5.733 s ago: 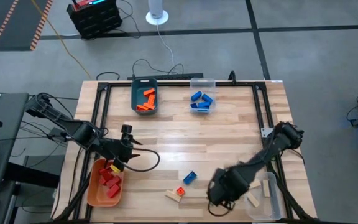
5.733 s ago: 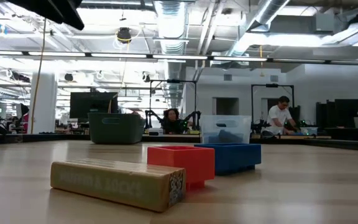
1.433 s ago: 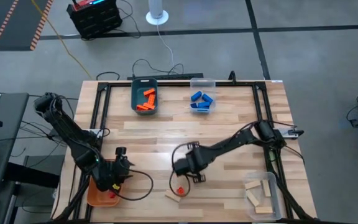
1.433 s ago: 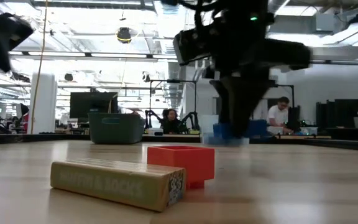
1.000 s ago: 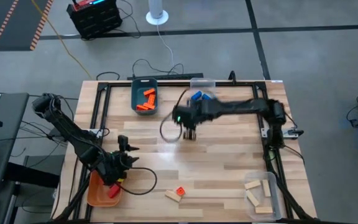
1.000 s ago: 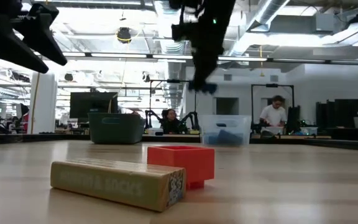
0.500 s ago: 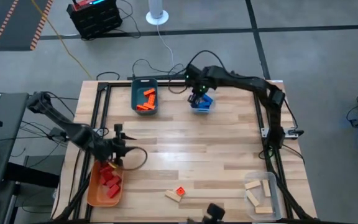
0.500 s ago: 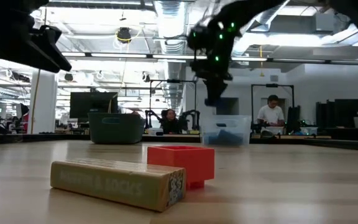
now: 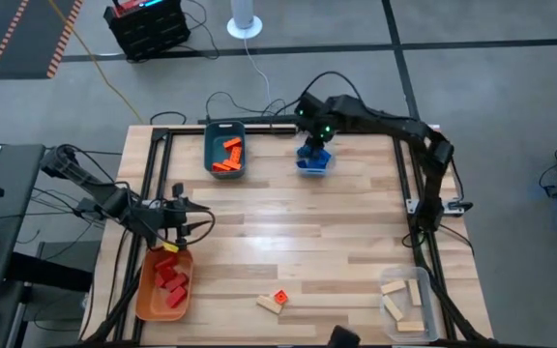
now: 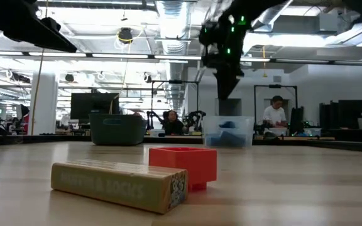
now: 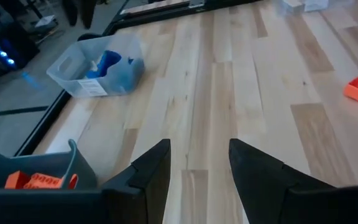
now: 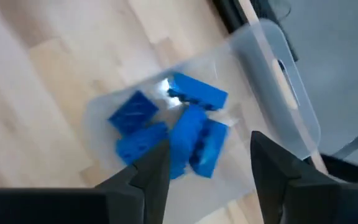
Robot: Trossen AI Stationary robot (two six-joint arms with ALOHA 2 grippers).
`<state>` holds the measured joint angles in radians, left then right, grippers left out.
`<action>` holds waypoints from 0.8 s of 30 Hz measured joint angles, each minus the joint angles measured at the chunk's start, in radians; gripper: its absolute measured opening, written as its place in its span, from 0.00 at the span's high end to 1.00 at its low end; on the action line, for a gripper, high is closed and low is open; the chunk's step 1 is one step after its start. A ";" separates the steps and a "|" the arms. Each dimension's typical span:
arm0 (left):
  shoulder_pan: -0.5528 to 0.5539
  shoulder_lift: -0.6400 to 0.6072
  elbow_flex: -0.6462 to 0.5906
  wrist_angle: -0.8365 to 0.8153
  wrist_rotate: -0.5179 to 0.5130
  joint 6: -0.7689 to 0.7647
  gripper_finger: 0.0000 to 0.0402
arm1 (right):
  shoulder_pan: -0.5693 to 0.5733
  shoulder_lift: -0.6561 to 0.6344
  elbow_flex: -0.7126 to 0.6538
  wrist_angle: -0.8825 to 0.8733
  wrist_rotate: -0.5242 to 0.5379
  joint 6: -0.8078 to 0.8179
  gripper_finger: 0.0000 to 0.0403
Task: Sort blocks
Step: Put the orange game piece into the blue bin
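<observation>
nearest to the low camera lies a pale wooden block (image 10: 119,184) with printed letters, flat on the wooden table (image 9: 298,232), and just behind it, touching or almost touching, a red block (image 10: 183,164). from above the same two lie together at the near edge of the table. at the near right corner a clear bin (image 9: 409,307) holds four pale wooden blocks (image 9: 401,294). at the near left corner an orange bin (image 9: 149,295) holds several red blocks (image 9: 172,281).

my left gripper (image 9: 178,217) hovers above the table just beyond the far end of the orange bin, and its fingers (image 11: 152,169) stand apart with nothing between them. the red blocks in that bin are just beside and below it, and the loose red block is well apart from it, toward the near middle of the table.

at the far side stand two more bins. the teal bin (image 9: 225,150) holds orange blocks (image 9: 228,155). to its right is a clear bin (image 9: 314,147) with blue blocks (image 12: 169,133) piled inside, about five of them. my right gripper (image 9: 315,136) hangs directly over this clear bin, released, the fingers (image 12: 153,171) spread and empty, and the blue blocks lie below it, apart from the fingers.

in the room beyond the table, one person (image 10: 273,118) stands at a bench and another sits farther left.
</observation>
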<state>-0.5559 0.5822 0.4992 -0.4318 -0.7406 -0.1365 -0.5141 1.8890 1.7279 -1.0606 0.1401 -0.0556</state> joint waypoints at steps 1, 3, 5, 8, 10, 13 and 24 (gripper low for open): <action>0.005 0.003 0.000 0.003 0.000 -0.002 0.61 | 0.027 -0.014 0.000 -0.006 0.026 0.001 0.53; 0.013 0.007 0.000 0.004 0.000 -0.004 0.61 | 0.083 -0.038 0.000 -0.006 0.063 0.001 0.53; 0.014 0.010 0.000 0.005 0.000 -0.017 0.61 | 0.152 -0.057 0.000 0.001 0.062 0.001 0.54; 0.014 0.014 0.000 0.005 0.001 -0.044 0.61 | 0.294 -0.068 0.001 0.045 0.066 0.004 0.55; 0.013 0.020 0.000 0.005 0.005 -0.066 0.61 | 0.406 -0.054 0.002 0.105 0.064 -0.003 0.55; 0.013 0.031 0.000 0.004 0.020 -0.099 0.61 | 0.563 -0.014 -0.001 0.214 0.024 -0.003 0.55; 0.012 0.077 0.000 0.023 0.056 -0.122 0.61 | 0.863 0.185 0.000 0.568 -0.001 0.121 0.55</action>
<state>-0.5438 0.6594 0.4995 -0.4084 -0.6845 -0.2590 0.3493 2.0739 1.7283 -0.4924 0.1391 0.0650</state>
